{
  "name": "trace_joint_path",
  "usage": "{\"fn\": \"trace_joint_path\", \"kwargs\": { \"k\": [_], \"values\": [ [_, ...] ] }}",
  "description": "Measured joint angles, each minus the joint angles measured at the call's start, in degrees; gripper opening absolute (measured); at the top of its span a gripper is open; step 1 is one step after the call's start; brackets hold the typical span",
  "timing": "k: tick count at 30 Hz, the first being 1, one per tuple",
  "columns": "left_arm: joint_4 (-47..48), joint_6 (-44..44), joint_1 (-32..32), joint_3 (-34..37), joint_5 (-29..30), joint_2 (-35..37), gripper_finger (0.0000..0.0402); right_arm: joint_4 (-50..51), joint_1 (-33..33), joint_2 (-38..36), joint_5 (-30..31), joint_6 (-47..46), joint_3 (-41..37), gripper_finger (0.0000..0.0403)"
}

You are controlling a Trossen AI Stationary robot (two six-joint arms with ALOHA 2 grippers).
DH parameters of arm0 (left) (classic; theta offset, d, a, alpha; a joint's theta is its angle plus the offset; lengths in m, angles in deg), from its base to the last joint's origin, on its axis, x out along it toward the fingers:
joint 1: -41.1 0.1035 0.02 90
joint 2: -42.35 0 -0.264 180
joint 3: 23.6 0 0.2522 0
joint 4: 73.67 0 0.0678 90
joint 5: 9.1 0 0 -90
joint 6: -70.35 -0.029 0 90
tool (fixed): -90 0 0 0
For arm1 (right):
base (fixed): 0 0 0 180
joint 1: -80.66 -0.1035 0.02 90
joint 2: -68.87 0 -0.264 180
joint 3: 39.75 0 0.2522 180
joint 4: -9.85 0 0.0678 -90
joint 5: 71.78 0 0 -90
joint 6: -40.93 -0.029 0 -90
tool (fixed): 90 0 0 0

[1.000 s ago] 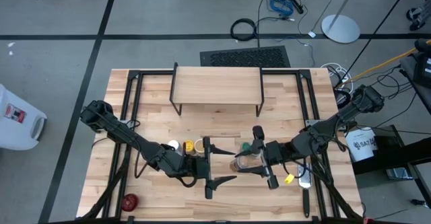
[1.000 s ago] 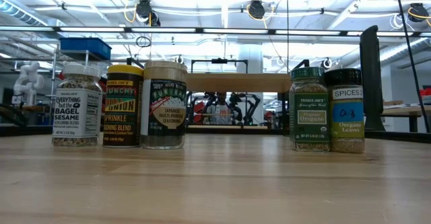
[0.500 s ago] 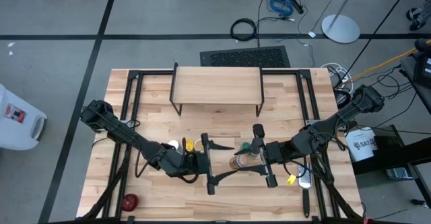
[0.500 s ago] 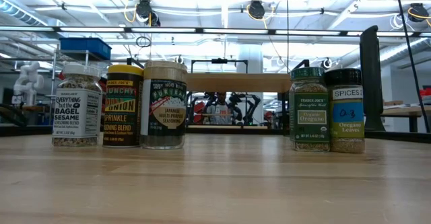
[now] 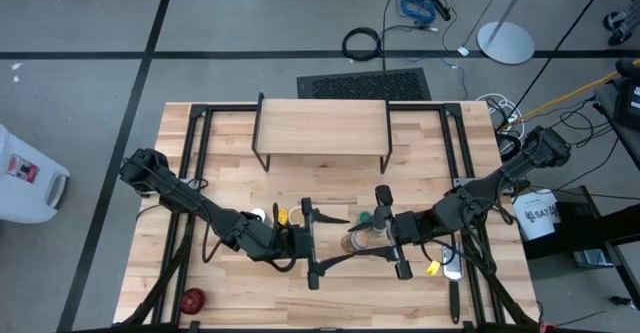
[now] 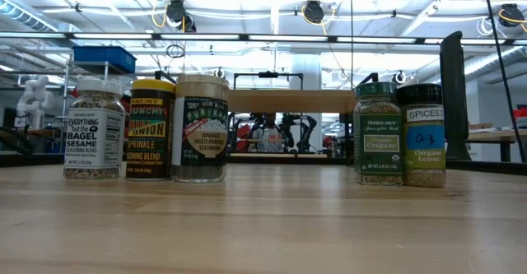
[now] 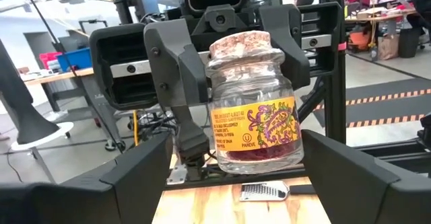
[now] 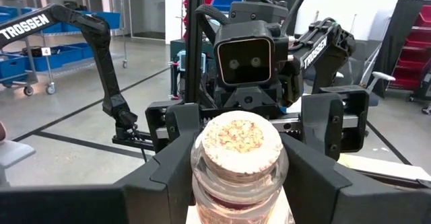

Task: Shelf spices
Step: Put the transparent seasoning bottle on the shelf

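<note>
High view: the two arms meet at the front middle of the table (image 5: 425,168). The right gripper (image 5: 366,239) is clamped on a cork-topped clear jar (image 5: 357,241). The left gripper (image 5: 336,241) faces it with its claw spread wide, one finger on each side of the jar. The shelf (image 5: 322,128) stands bare toward the back of the table, well apart from both. A white-capped jar (image 5: 258,216) and a yellow jar (image 5: 280,216) sit beside the left arm.

Low view: five spice jars stand on the wood. The bagel sesame jar (image 6: 94,129), the onion blend (image 6: 151,129) and the Japanese seasoning (image 6: 201,128) stand to one side. The two oregano jars (image 6: 380,132) stand to the other. None is on the shelf, whose plank shows beyond them. No gripper shows here.

Left wrist view: the jar hangs straight ahead in the right gripper's fingers, seemingly clear of the table. A grater (image 7: 264,192) lies below it. The left arm's own fingers stand apart and touch nothing.

Right wrist view: the cork lid sits snug between this arm's fingers, and the left gripper looks straight back at it.

We read this as a hand-over. The left claw needs to close on the glass body before the right lets go. The jar then has to travel back to the shelf.
</note>
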Motion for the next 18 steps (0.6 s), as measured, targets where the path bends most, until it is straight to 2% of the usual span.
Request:
{"fn": "trace_joint_path", "kwargs": {
  "k": [4, 10, 18],
  "values": [
    [0.0, 0.0, 0.0, 0.0, -0.4, 0.0, 0.0316, 0.0, 0.0, 0.0, 0.0, 0.1, 0.0, 0.0176],
    [0.1, 0.0, 0.7, 0.0, -4.8, 0.0, 0.0275, 0.0, 0.0, 0.0, -0.1, 0.1, 0.0, 0.0176],
    [0.2, -1.8, 0.7, 0.0, -5.5, 0.0, 0.0267, 0.5, 0.0, 0.0, 0.0, 0.1, 0.0, 0.0176]
  ]
}}
